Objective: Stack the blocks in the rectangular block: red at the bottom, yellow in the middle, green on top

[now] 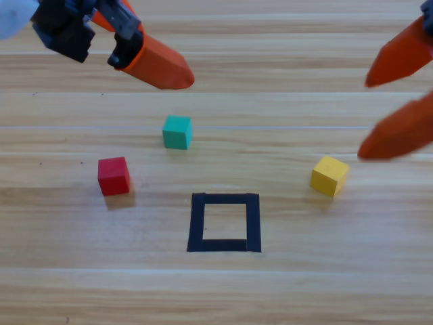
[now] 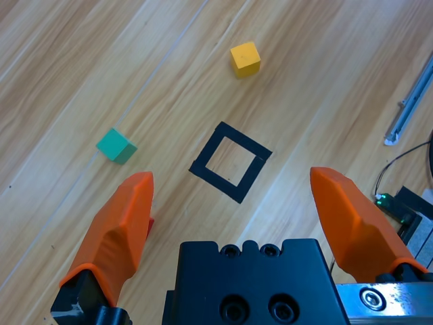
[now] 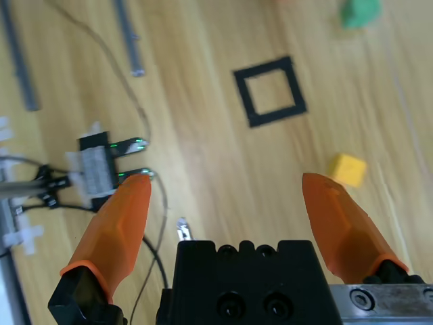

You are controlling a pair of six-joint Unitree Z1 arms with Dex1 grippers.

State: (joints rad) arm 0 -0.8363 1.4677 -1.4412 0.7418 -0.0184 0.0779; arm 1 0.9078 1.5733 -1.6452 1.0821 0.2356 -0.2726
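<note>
I see my left claw [image 2: 230,203] hanging wide open and empty over the wooden worktop [image 1: 216,291] at upper left; the small matte red cube [image 1: 113,176] lies below it, the teal-green cube [image 1: 177,132] just beyond its tip. My right claw [image 3: 226,196], also spread and empty, waits at the right edge, the yellow cube [image 1: 329,176] near its lower jaw. The black tape square outline [image 1: 224,222] sits between the cubes, nothing inside it.

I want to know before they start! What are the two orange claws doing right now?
Left gripper: open, holding nothing, up above the table near the red cube.
Right gripper: open, holding nothing, near the yellow cube.
</note>
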